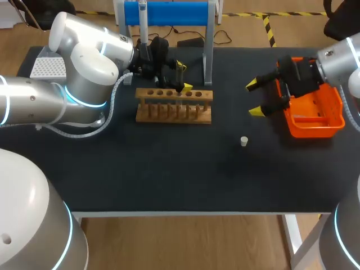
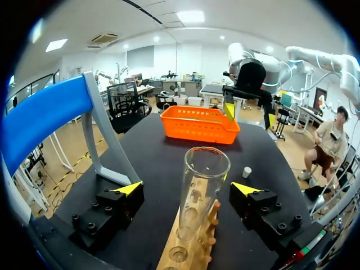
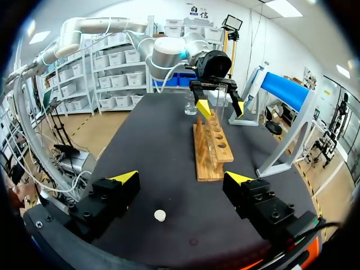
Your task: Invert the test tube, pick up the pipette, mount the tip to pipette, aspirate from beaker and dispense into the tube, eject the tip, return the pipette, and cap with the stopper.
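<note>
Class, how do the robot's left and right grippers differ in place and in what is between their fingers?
The left gripper is over the wooden test tube rack; the right gripper is by the orange plastic basket. A clear glass tube stands between the left gripper's fingers; nothing between the right gripper's. Both are open.

Bright, even light from overhead. Wooden rack (image 1: 174,105) throws only a faint, soft shadow on the matte black table (image 1: 169,174) beside it, no glare there. Left of the rack, white left arm (image 1: 84,67) shell nearly washed out. Glass test tube (image 2: 201,185) at the rack: pale rim highlights.
</note>
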